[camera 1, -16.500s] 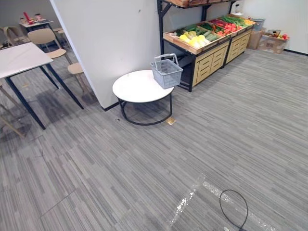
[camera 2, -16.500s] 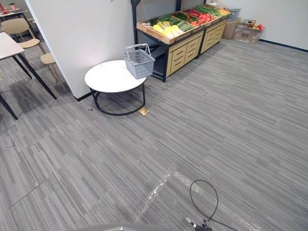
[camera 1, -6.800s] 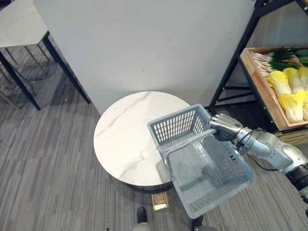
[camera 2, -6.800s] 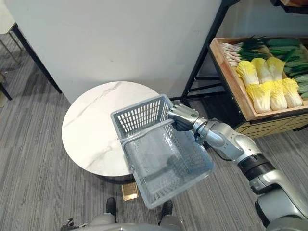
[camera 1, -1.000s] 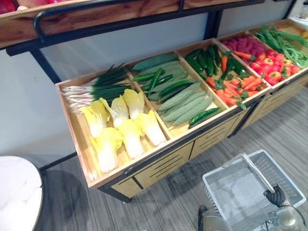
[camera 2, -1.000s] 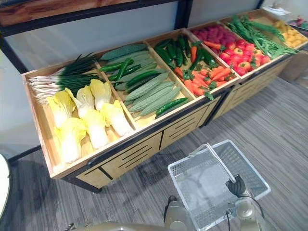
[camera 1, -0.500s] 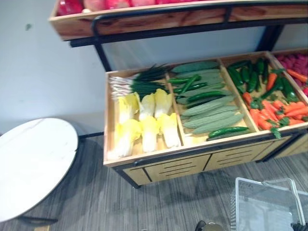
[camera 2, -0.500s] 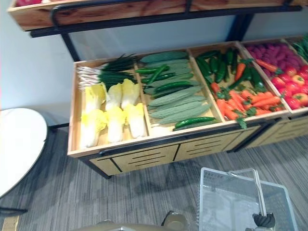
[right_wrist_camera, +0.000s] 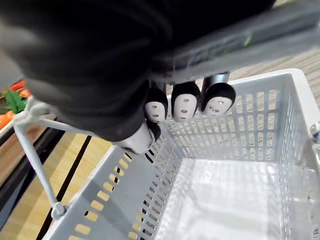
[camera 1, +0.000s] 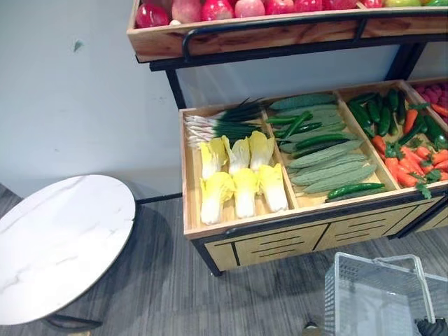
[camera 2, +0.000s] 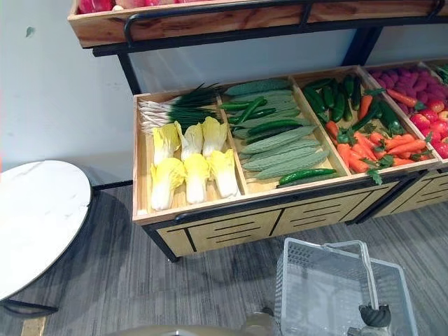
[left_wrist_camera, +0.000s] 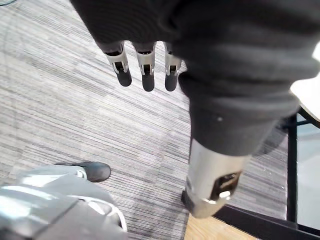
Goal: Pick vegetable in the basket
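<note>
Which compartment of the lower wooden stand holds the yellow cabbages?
The compartment nearest the round table: yellow cabbages lie in it with green onions. The next holds green gourds, the third peppers and carrots.

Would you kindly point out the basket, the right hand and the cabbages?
basket [camera 2: 288, 280], right eye view, its left mesh wall.
right hand [camera 2: 376, 316], right eye view, fingers curled round the handle.
cabbages [camera 2: 196, 176], right eye view, the middle front one's leaves.
</note>
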Controlling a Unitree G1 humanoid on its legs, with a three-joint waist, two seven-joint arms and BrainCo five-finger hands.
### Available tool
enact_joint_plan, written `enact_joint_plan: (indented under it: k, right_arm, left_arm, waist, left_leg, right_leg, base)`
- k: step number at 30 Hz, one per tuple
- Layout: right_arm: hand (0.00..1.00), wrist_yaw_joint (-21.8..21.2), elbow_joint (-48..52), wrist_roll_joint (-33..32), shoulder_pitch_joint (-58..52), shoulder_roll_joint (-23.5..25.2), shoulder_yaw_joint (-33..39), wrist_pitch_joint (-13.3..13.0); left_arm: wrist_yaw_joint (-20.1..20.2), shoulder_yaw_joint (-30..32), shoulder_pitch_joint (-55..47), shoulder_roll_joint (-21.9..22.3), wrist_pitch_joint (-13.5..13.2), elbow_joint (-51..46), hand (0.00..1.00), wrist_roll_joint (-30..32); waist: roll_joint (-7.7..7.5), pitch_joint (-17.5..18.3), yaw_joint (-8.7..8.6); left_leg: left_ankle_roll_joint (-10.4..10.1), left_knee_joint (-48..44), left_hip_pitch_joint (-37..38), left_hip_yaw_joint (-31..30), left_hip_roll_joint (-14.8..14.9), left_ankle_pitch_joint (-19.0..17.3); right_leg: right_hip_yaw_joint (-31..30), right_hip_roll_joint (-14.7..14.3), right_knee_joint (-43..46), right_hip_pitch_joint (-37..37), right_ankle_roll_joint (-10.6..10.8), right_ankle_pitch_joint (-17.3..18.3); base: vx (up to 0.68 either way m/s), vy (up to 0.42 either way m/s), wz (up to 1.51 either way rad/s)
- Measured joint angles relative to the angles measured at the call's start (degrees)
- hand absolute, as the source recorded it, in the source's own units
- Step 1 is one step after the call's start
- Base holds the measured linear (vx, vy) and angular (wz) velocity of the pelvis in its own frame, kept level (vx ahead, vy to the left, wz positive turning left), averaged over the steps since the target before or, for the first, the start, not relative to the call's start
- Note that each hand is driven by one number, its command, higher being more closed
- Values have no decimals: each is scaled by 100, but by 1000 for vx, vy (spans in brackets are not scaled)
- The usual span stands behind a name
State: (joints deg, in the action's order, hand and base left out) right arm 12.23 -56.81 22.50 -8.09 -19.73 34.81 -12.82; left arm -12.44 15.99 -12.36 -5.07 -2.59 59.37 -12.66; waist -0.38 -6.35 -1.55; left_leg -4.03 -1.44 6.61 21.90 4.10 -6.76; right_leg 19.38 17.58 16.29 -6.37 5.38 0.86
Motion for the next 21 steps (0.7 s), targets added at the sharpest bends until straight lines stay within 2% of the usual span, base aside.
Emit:
enact_joint_plan:
  k: [4,7,8,10,12,13,15,16,21]
  right_arm:
    - [100,-168,-5,5,7,17,-361,10]
    - [100,-205,-51,-6,18,21,-403,10]
    - [100,-201,-75,-45,9,46,-400,11]
    - [100,-200,-99,-79,9,87,-405,11]
    - [100,-204,-114,-167,-2,149,-413,13]
    - [100,-206,-114,-180,-3,163,-414,13]
    - [100,-271,-113,-231,41,242,-419,13]
    - [100,-278,-110,-231,57,253,-431,13]
    - [100,-110,14,-274,4,273,-654,50]
  left_arm:
    - [-13,-23,94,-264,-5,-20,0,4]
    - [-19,-2,176,-379,-4,-20,0,-4]
    - [-16,23,184,-442,-7,-18,0,-12]
    - [-12,48,202,-530,-57,-19,0,-43]
    - [-41,248,234,-538,-262,-83,0,-73]
    - [-62,255,248,-538,-290,-105,0,-74]
    - [-235,247,248,-520,-558,-321,0,-66]
    - [-303,238,253,-512,-607,-438,0,-63]
    - [-1041,-153,415,-516,-1131,-2081,0,62]
  waist:
    - [-134,1,4]
    - [-150,-8,-1]
    - [-141,-7,6]
    - [-155,-3,11]
    - [-179,41,23]
    - [-194,48,24]
    - [-286,66,70]
    - [-293,66,73]
    - [-216,35,51]
  left_leg:
    - [-12,25,54,-102,-27,0]
    - [18,28,-53,-220,11,21]
    - [49,23,-48,-232,68,44]
    - [49,24,-33,-287,130,45]
    - [42,26,-24,-330,183,49]
    - [42,28,-27,-327,192,49]
    - [22,29,-25,-204,216,61]
    - [13,28,-29,-186,216,68]
    - [-82,37,-65,-165,272,150]
  right_leg:
    - [-123,61,313,-92,-17,-10]
    - [-182,-56,-28,16,-173,-119]
    - [-369,-170,-156,68,-262,-202]
    - [-485,-254,-293,167,-214,-291]
    - [-520,-341,-660,379,-101,-365]
    - [-518,-350,-720,398,-75,-381]
    - [-542,-421,-1057,477,-55,-396]
    - [-552,-434,-1107,477,-36,-408]
    - [-560,-559,-1425,559,11,-435]
  base:
    - [51,34,12]
    - [62,17,17]
    - [85,28,14]
    - [71,11,13]
    - [56,-12,12]
    - [51,-26,-5]
    - [50,-30,-20]
    - [46,-23,-21]
    - [-14,-53,-7]
